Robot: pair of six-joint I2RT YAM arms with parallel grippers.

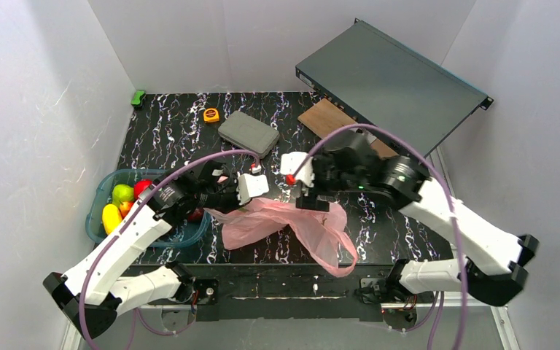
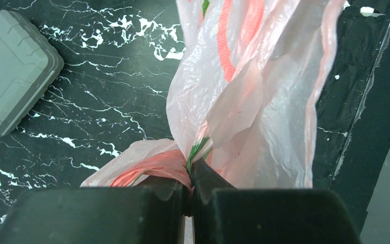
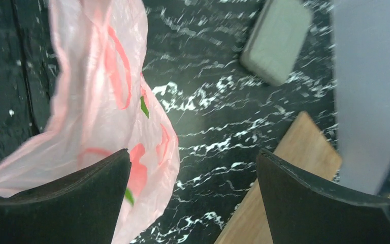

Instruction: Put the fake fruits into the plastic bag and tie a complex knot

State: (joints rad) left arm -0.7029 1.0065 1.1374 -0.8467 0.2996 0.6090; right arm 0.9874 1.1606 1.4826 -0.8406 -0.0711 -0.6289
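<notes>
Pinching the plastic bag at its left edge is the clenched left gripper, while the right gripper, spread wide and empty, hovers just above its far side.

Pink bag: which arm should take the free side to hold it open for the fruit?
Right, probably. The right gripper is open and empty, with the plastic bag just beside one finger. The left gripper is shut on a bunched fold of the bag, so it's occupied.
</notes>
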